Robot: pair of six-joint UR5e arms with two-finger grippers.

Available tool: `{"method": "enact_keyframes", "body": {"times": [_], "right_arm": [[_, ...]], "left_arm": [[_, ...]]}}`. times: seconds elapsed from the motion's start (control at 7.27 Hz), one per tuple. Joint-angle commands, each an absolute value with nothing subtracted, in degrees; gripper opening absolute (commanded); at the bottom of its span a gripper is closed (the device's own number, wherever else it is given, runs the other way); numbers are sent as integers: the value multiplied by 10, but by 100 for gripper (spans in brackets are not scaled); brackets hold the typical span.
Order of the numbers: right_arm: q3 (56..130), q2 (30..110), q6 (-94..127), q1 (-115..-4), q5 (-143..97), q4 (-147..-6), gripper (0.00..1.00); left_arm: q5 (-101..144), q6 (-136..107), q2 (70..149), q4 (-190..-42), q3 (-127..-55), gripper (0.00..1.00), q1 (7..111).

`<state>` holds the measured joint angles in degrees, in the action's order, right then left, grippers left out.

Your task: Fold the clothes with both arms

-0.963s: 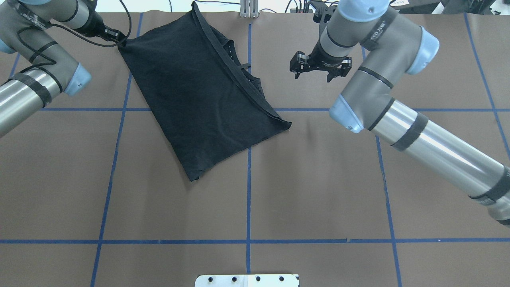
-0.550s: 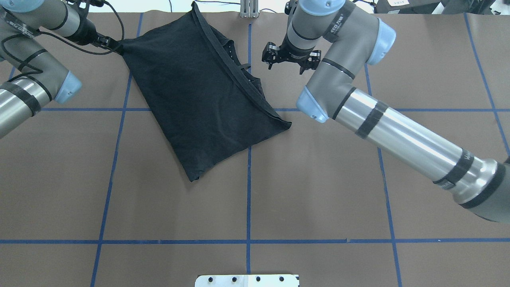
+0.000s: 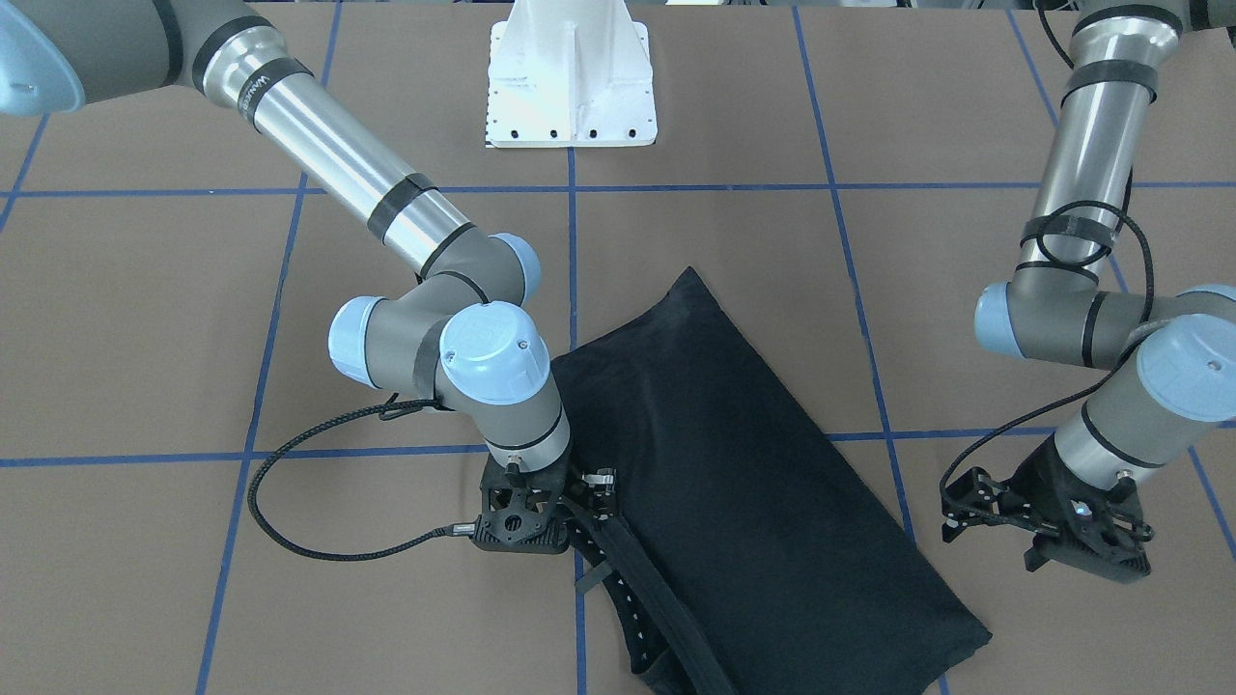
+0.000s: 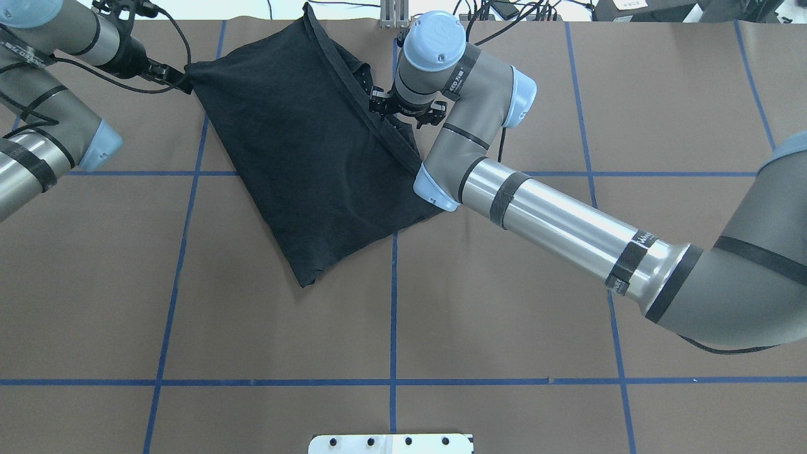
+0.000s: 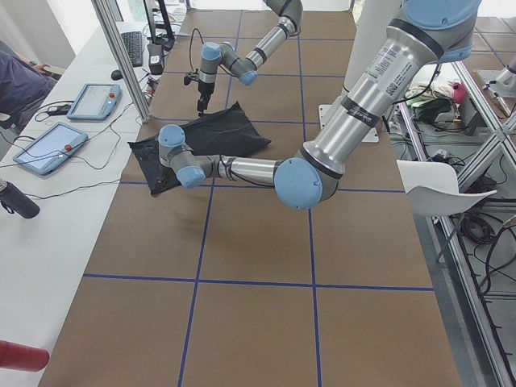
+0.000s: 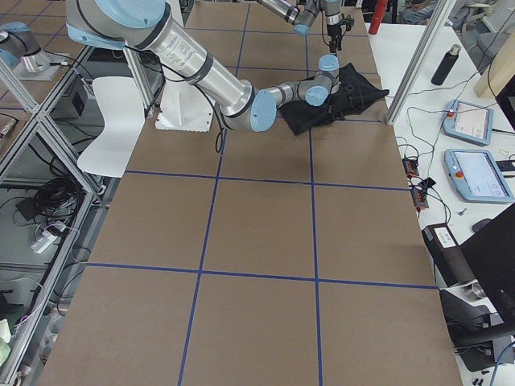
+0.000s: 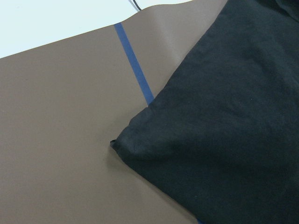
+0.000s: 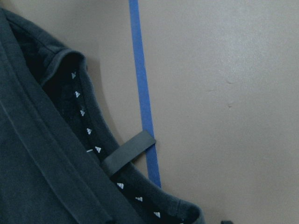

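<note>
**Black cotton on the brown table, both grippers at its edges**

Black short-sleeved T-shirt (image 4: 315, 157) lies flat and slanted on the brown paper-covered table (image 4: 504, 315), already doubled lengthwise, I think. The plain side is up and no logo can be seen.

The right black two-finger gripper (image 4: 406, 112) hangs directly above the neck opening. Its jaws stand apart and hold nothing. Just under it are the ribbed collar with the small white triangles (image 8: 88, 135) and a short hanging loop (image 8: 128, 151) that crosses a blue tape line (image 8: 142, 93). I suppose it stands there because the collar edge is the thickest and easiest place to pinch before the next fold.

The left black two-finger gripper (image 4: 171, 75) is just beside the far corner of the hem, at its own tip. That corner (image 7: 117, 144) rests on the table with nothing around it. The jaws look apart in the front view, though I am not fully sure.

The right silver-grey arm (image 4: 567, 221) is stretched long across the table, with the wrist bent so that the gripper points straight down. The left silver-grey arm (image 4: 38, 151) is folded at the elbow, and its wrist is low and nearly level.
</note>
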<state>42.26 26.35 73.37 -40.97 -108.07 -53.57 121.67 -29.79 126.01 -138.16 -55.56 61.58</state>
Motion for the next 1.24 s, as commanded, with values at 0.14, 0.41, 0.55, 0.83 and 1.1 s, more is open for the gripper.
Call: {"method": "enact_keyframes", "body": {"times": [0.14,0.41,0.55,0.83,1.1], "right_arm": [[420,266,737,-401,-1068,-538,65],[421,265,735,-401,-1065,-539,60],[421,266,735,-401,-1065,-541,50],[420,267,731,-401,-1065,-542,40],[421,267,730,-403,-1063,-541,0]], "left_arm": [[1216,-310,1259,-1383,-555,100,613],[1216,-311,1259,-1383,-555,100,613],[1216,-311,1259,-1383,-555,100,613],[1216,-311,1259,-1383,-555,100,613],[1216,-311,1259,-1383,-554,100,613]]}}
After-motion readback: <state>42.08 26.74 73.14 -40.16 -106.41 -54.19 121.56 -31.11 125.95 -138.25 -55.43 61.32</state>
